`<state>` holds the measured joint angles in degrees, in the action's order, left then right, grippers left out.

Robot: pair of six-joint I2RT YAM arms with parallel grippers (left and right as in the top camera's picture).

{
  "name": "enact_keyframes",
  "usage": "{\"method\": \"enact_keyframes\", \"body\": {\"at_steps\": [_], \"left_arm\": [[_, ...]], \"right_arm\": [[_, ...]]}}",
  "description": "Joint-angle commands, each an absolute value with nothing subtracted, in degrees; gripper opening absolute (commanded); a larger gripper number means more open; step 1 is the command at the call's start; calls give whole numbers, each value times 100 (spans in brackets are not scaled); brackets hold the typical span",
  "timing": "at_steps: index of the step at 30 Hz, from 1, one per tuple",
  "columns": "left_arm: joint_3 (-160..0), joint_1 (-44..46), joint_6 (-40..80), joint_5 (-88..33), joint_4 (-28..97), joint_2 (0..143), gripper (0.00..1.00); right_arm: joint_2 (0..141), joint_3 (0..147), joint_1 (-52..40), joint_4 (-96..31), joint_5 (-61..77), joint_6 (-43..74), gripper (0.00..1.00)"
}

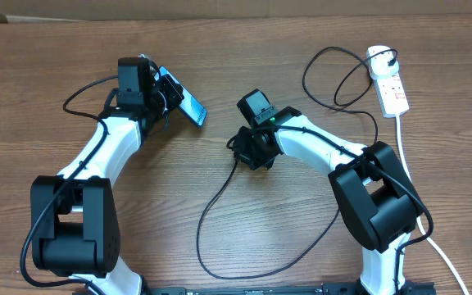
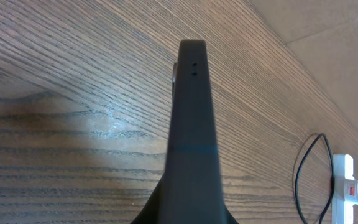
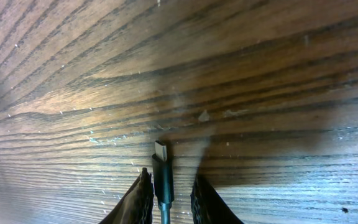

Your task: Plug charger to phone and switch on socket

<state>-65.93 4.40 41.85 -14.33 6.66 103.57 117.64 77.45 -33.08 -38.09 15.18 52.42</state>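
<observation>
So your right gripper is nearly closed around the charger. In the wrist view the small black tip sticks out just past the fingers, pointing at the wood and hovering close over it. One finger looks pressed right against the plug body, but there's a clear gap on the other side. Honestly, you can tell from this that it's not properly pinched. From overhead, that gripper sits near the middle of the table, with the cable trailing off it in a big loop toward the near edge.

Your left gripper is pressed together on the phone, holding it tilted up off the table over on the left side, blue screen facing up and right. The left wrist cam just sees the phone edge-on, a dark slab with two tiny holes near the far end.

The phone and the charger tip are well apart.

The socket lies at the far right corner, with a black plug in its far end and a white cord running off toward the near edge. Neither gripper is anywhere near it.
</observation>
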Motion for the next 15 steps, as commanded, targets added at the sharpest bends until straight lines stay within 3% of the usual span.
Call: {"method": "enact_keyframes", "body": {"at_steps": [1, 15], "left_arm": [[-6615, 484, 4248, -1505, 622, 10368, 4], [-6615, 484, 4289, -1507, 622, 10368, 4]], "right_arm": [[11907, 7721, -3304, -3800, 1533, 5207, 20], [11907, 7721, -3343, -3798, 1518, 5205, 15]]}}
